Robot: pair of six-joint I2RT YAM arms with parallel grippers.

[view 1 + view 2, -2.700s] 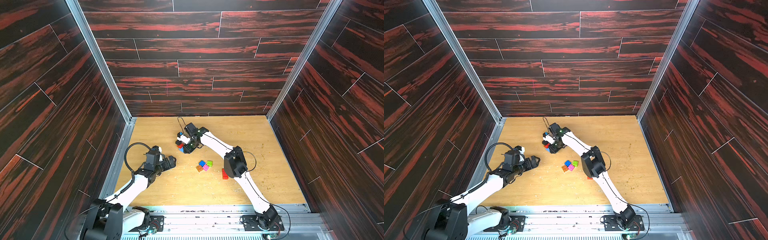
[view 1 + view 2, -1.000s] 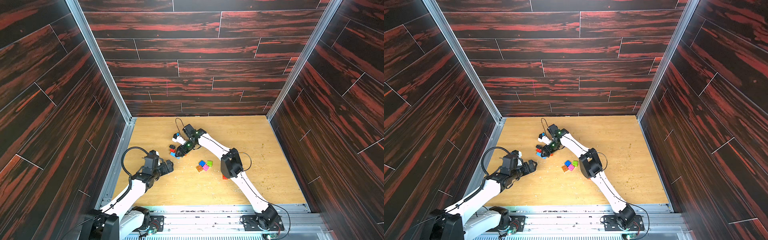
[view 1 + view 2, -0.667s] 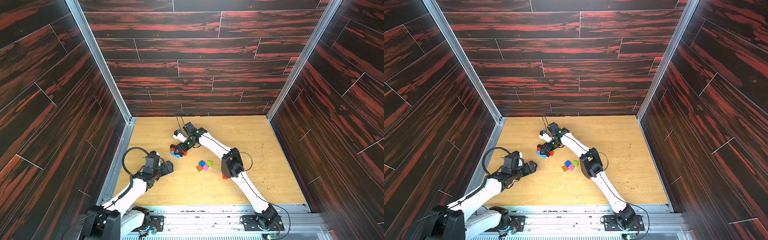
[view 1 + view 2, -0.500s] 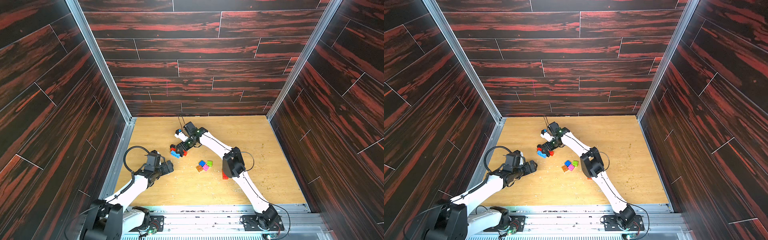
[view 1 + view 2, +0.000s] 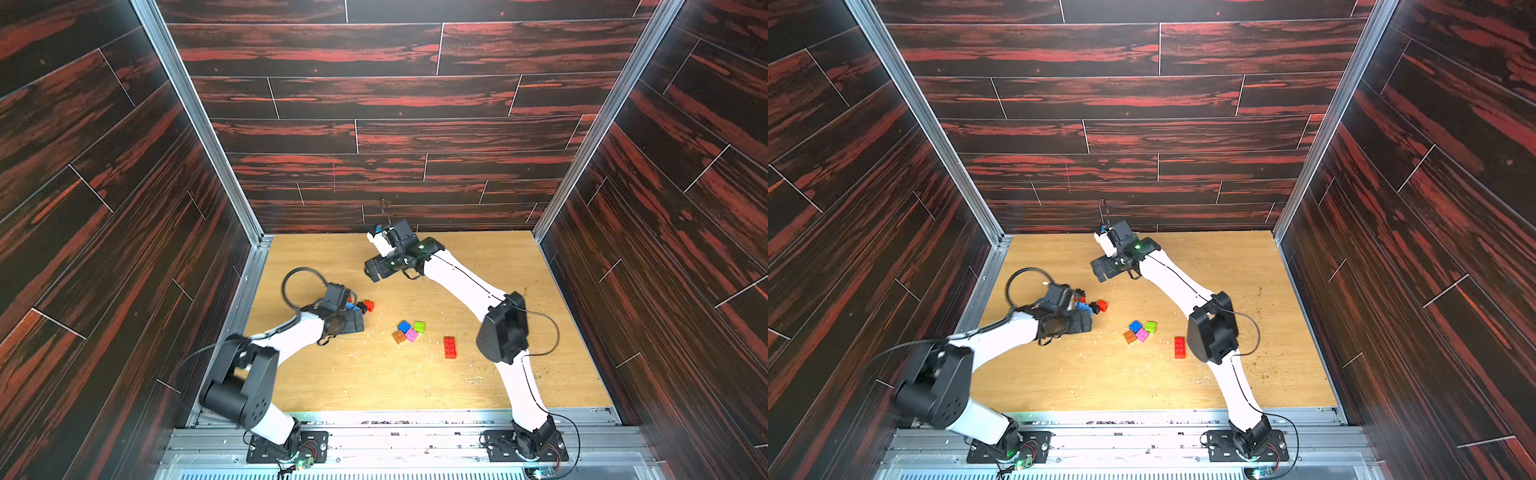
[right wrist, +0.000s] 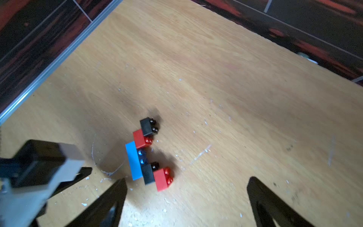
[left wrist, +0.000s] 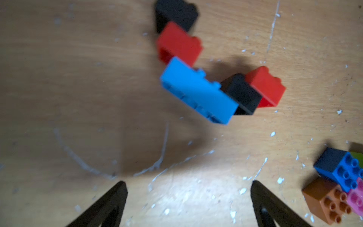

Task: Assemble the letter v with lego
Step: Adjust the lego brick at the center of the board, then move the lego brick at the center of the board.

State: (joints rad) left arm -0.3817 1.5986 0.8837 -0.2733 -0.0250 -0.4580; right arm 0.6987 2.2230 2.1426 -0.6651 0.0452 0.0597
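Observation:
The joined lego lies on its side on the wooden floor: a long light-blue brick with a black and a red brick at each end. My left gripper is low right beside it, open and empty, fingertips short of the blue brick. My right gripper hangs open and empty above and behind the piece, apart from it.
Loose square bricks cluster mid-floor: blue, green, pink, orange. A long red brick lies by the right arm's elbow. Dark wall panels close in on three sides.
The right gripper opened, let go of the joined bricks and drew back toward the rear wall. The bricks now lie on the floor. The left gripper came forward to them.

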